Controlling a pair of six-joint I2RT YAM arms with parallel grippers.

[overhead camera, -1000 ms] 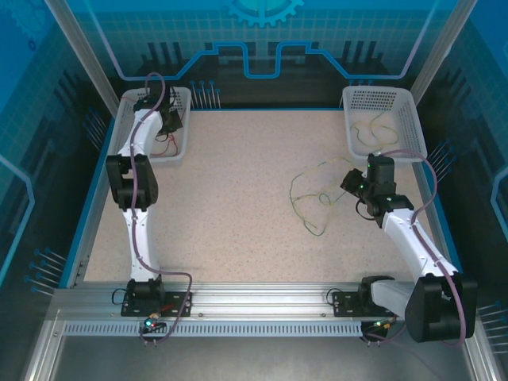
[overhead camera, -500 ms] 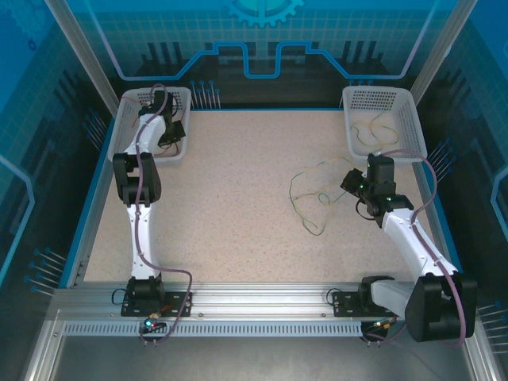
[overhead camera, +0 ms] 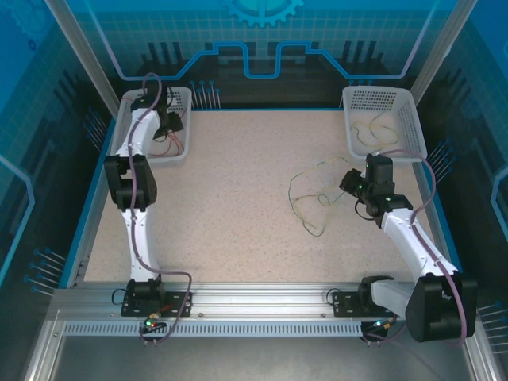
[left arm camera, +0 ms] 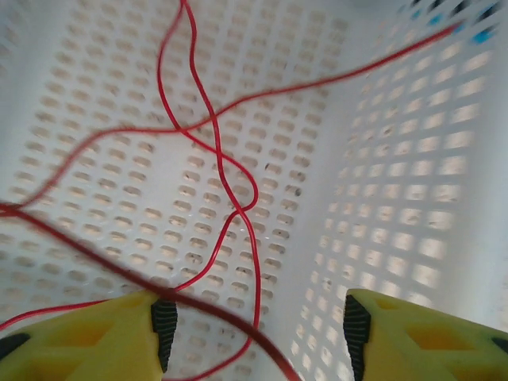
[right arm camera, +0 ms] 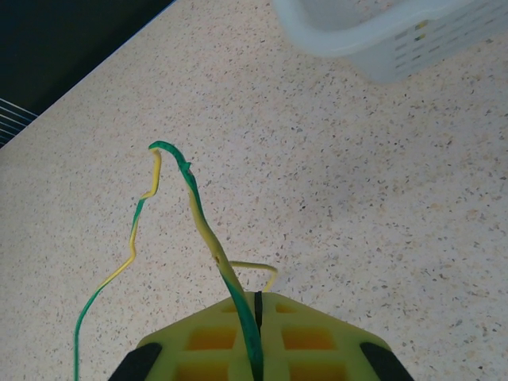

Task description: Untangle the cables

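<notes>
Thin red cable (left arm camera: 226,171) lies in loops on the floor of the white left basket (left arm camera: 397,198). My left gripper (left arm camera: 255,329) hangs just above it, open, and one red strand runs across the left finger's pad. From above, the left gripper (overhead camera: 169,125) is inside that basket (overhead camera: 184,99), with red cable (overhead camera: 164,145) below it. My right gripper (right arm camera: 256,305) is shut on a green-and-yellow cable (right arm camera: 198,214) that rises from its closed jaws and bends back down to the table. In the top view the right gripper (overhead camera: 349,181) holds one end of that cable's loose loops (overhead camera: 305,198).
A second white basket (overhead camera: 349,119) stands at the back right, close behind the right gripper, with a thin yellow cable (overhead camera: 373,129) in it; its corner (right arm camera: 381,40) shows in the right wrist view. Blue walls ring the speckled table (overhead camera: 238,190).
My left gripper has opened inside the left basket and let the red cable fall. The left arm swung slightly forward, then back. The right arm has barely moved.
</notes>
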